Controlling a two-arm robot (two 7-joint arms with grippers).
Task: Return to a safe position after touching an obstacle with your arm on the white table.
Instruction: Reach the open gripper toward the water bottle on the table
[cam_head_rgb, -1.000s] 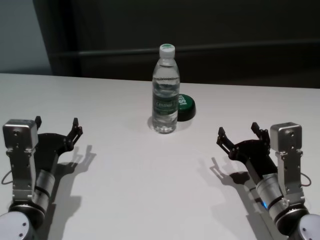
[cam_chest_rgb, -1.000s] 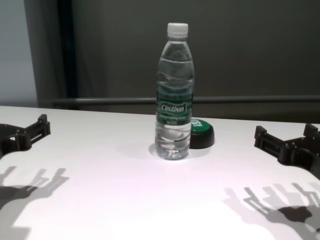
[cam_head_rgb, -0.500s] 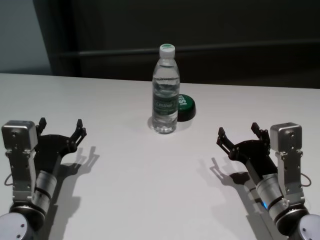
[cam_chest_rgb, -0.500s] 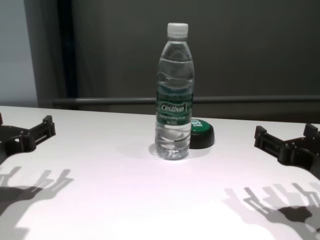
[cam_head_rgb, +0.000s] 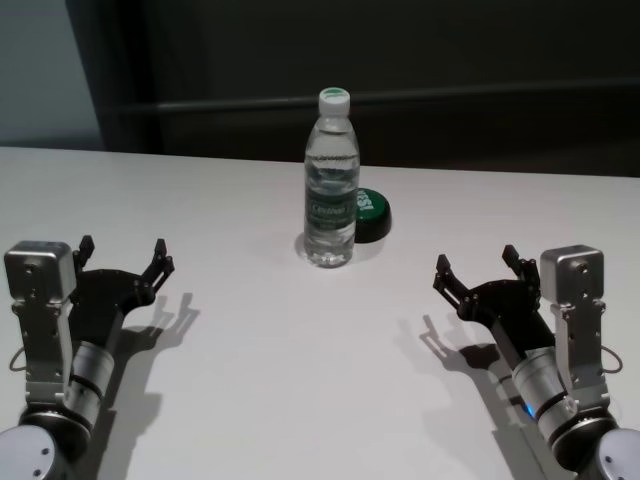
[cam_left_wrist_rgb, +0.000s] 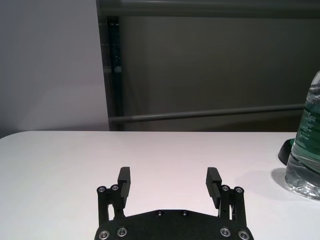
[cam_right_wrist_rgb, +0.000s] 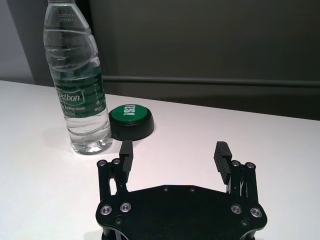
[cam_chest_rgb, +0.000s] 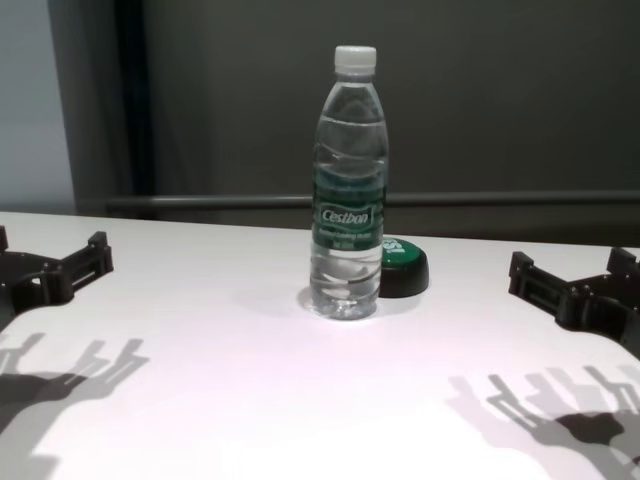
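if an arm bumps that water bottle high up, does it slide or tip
Probably tip: the Cestbon water bottle stands upright, tall on a narrow base on the smooth white table. It looks full nearly to the cap, so likely fairly heavy and slow to start. Once down, its round body could roll. Both open grippers, left and right, are well clear.

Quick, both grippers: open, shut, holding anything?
Left gripper: open, empty, near the table's left side.
Right gripper: open, empty, clear of the tall clear plastic water bottle.
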